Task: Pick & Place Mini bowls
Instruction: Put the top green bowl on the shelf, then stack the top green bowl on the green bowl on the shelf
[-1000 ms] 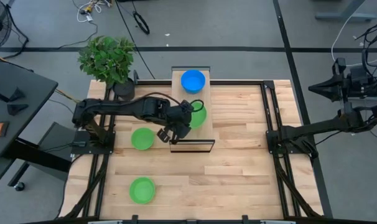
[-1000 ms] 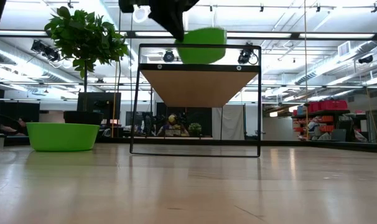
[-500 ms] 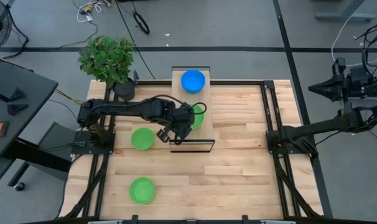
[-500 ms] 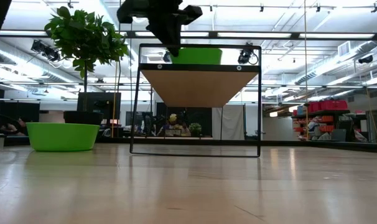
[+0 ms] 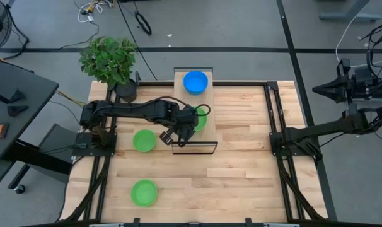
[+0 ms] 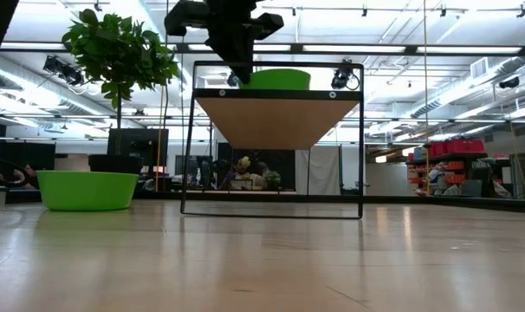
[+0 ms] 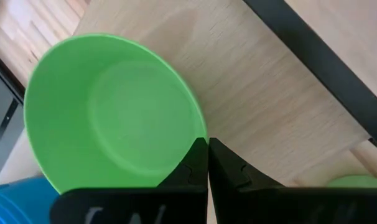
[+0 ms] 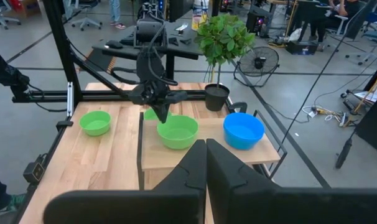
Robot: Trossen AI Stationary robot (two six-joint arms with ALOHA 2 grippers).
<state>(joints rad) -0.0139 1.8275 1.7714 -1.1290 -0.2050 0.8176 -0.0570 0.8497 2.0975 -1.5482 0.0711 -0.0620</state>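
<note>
Lowered since a second ago, the green bowl (image 5: 201,117) now sits on the wooden shelf (image 5: 207,129) of the black stand, no more lifted and tilted above it. The left gripper (image 5: 192,120) has its jaws closed on this bowl's rim. All bowls are empty. This bowl is bright green, round and shallow, smooth inside. A blue bowl (image 5: 195,82) stands on the same shelf, near the plant (image 5: 108,59). Two other green bowls (image 5: 144,140) (image 5: 144,192) rest on the table (image 5: 241,170), well apart. The right gripper (image 8: 206,163) waits at the right side, jaws closed on nothing.
</note>
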